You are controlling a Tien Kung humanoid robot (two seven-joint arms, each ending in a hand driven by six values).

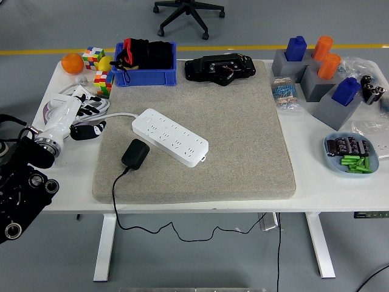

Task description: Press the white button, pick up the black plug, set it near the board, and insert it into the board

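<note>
A white power strip (171,136) lies diagonally on the grey mat (243,134), left of its middle. Its white cord runs off to the left. A small white button (202,159) shows at its far left end. The black plug (135,154) lies on the mat just left of the strip and close to it. Its black cable (115,194) drops over the table's front edge. My left arm (21,182) reaches in from the picture's left edge, over the table's left end and apart from the plug. Its hand is clear to see. My right arm is out of view.
A blue bin (144,76) and a black device (220,68) stand at the back. An orange (72,62) and colour cubes (97,70) are at the left. Grey blocks with coloured pieces (316,73) and a blue dish (351,153) are at the right.
</note>
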